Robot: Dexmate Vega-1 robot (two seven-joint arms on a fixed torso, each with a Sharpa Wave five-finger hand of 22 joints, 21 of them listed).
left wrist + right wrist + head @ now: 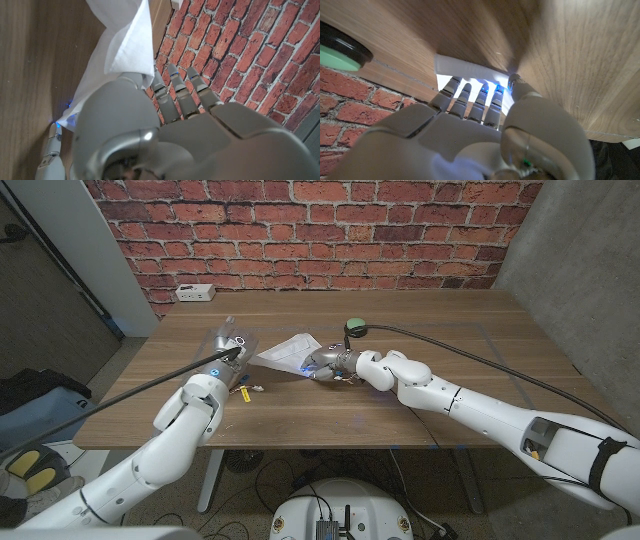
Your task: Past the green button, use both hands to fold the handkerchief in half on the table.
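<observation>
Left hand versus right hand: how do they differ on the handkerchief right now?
The left hand is at the handkerchief's left end, the right hand at its right end, near the green button. In the wrist views, cloth drapes over the left hand's thumb, while the right hand's fingers lie along a straight cloth edge on the table. Both touch the cloth.

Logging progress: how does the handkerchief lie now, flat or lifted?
Partly lifted: the handkerchief slopes down from the raised left hand to the right hand at the table.
</observation>
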